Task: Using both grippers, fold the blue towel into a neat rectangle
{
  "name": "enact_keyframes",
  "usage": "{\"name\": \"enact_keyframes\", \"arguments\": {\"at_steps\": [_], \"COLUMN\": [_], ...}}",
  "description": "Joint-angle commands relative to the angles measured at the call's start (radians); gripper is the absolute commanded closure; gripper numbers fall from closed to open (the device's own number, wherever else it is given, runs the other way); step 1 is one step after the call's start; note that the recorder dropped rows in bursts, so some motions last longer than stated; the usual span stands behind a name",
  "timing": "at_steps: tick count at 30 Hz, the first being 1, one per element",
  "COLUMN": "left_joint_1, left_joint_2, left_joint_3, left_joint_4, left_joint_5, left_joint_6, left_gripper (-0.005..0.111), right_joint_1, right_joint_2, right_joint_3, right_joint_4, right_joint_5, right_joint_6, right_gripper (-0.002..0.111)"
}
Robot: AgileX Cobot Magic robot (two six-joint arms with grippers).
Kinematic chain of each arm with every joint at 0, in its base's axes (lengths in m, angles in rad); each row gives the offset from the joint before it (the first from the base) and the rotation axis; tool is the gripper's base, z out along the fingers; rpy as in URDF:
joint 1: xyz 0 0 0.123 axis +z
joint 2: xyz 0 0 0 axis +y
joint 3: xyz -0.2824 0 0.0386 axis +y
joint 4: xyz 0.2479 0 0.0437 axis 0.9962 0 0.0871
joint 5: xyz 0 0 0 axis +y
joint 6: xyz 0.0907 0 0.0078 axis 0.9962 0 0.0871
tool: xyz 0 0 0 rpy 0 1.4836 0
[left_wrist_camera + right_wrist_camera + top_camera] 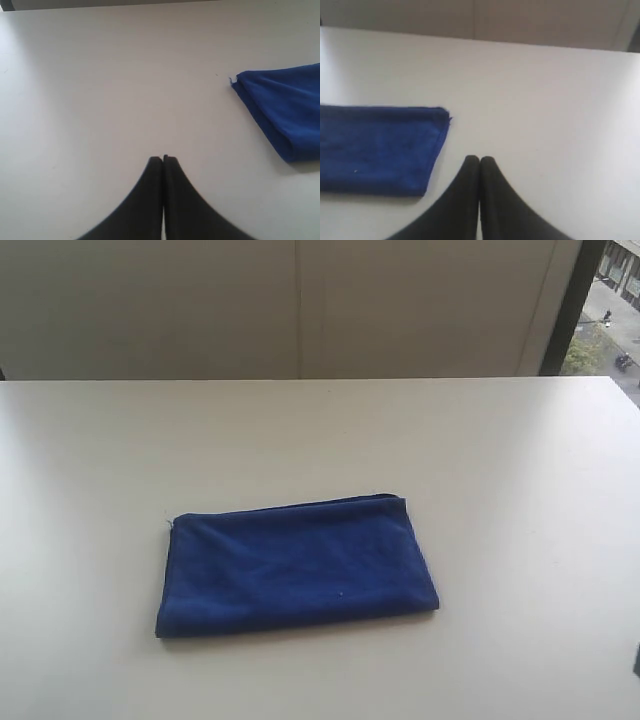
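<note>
- Blue towel (pixel 297 565) lies flat on the white table (pixel 100 440), lower centre of the exterior frame and a bit left of middle. It is already layered into a long rectangle, slightly skewed, with nothing on it.
- Left gripper (pixel 164 159): jaws clenched together and holding nothing. It hangs over bare table, apart from the towel's left end. It doesn't show in the exterior view.
- Towel's left short edge: stacked layers show as a rolled lip in the left wrist view. A loose thread (pixel 168 524) sticks out at the far left corner.
- Handling, my call: soft microfibre, light and limp, no stiffness. It will drape and sag once lifted, and the layers can slide apart if I catch only the top one.
- Where I'd grab: the two corners of one short end, one per arm, pinching the full stack from the side. It lies thin on the table, so a fingertip must press down to get under the hem. Both jaws need opening first.
- Progress, judged: mostly folded; maybe one more fold or just squaring up.
- Towel's right short edge runs clean, with a pale fleck (pixel 402 500) at its far corner. Could be the label; too small to say.
- Right gripper (pixel 479 159): clenched too and empty, over bare table just off the towel's right end, not touching.
- Window (pixel 610 300) shows in the upper right of the exterior frame; irrelevant to the task.
</note>
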Motion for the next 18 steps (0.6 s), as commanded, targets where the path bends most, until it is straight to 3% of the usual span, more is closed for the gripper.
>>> {"name": "enact_keyframes", "arguments": {"at_steps": [1,6,18], "left_joint_1": [0.000,0.000,0.000], "left_joint_2": [-0.004,-0.004,-0.004], "left_joint_3": [0.005,0.005,0.005], "left_joint_4": [-0.007,-0.007,-0.005], "left_joint_5": [-0.005,-0.005,-0.005], "left_joint_6": [0.000,0.000,0.000], "left_gripper": [0.107,0.107,0.107], "right_joint_1": [-0.154,-0.288,-0.295], "right_joint_2": [-0.168,-0.308,-0.341], "right_joint_3": [0.002,0.002,0.023], "right_joint_4": [0.000,-0.002,-0.010], "right_joint_5": [0.062,0.161,0.241], "right_joint_6": [0.017,0.017,-0.014], "right_gripper": [0.108,0.108,0.108]}}
